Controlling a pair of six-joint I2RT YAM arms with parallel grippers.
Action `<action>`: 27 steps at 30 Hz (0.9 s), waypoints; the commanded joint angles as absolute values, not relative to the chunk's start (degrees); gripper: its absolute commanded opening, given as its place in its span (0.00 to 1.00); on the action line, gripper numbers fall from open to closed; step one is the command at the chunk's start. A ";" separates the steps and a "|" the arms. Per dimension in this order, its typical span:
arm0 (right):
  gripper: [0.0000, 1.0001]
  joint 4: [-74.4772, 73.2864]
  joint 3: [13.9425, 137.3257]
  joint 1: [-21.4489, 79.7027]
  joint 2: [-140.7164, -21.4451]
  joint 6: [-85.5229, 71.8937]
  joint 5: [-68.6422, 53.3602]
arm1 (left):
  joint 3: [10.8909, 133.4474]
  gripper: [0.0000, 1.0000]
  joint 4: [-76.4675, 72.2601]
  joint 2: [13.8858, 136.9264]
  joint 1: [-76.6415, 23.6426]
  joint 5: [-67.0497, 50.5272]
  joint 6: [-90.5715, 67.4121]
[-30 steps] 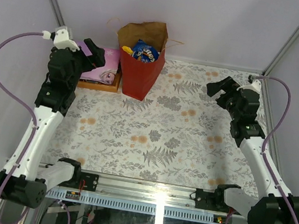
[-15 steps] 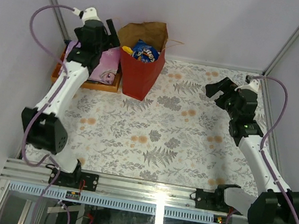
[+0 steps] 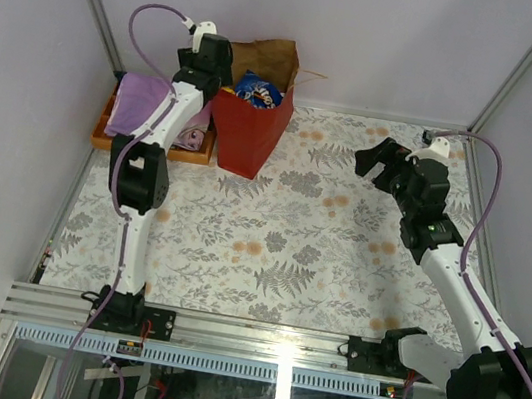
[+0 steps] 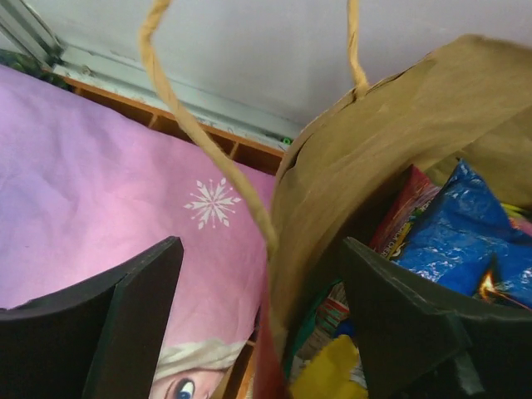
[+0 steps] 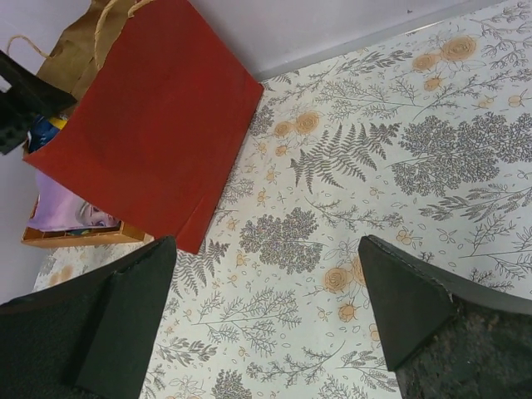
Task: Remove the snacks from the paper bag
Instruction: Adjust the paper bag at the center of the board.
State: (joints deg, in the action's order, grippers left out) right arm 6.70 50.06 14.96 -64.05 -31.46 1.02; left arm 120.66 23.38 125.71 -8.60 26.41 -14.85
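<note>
The red paper bag with brown kraft lining [image 3: 248, 136] stands at the floral table's [image 3: 291, 234] back edge, left of centre, a glossy blue snack packet [image 4: 465, 241] inside. The left end effector [image 4: 259, 274] straddles its left wall, jaws apart, gripping nothing. The right end effector [image 5: 266, 245] hovers wide open, empty.

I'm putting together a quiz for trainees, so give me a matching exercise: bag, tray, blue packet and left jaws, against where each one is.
1 bag
2 tray
3 blue packet
4 left jaws

A inside the bag
B open, astride the bag's rim
C leftmost, in the far corner
D standing just right of the tray

Pairs: 1-D, 2-C, 3-A, 4-B
</note>
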 commanded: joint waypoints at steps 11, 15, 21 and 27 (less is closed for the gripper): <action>0.99 3.31 52.79 15.34 -63.39 -29.91 1.06 | 119.68 0.00 17.08 120.98 -12.45 18.51 -9.06; 0.99 2.91 52.68 15.30 -63.28 -29.88 1.31 | 117.23 0.00 12.30 118.48 -18.29 23.08 -0.33; 0.99 3.88 50.96 15.30 -63.15 -30.72 0.74 | 115.43 0.00 5.61 117.51 -26.25 29.49 9.63; 0.99 10.84 48.62 15.30 -65.80 -36.21 -0.79 | 112.83 0.00 1.10 116.61 -29.56 30.85 12.43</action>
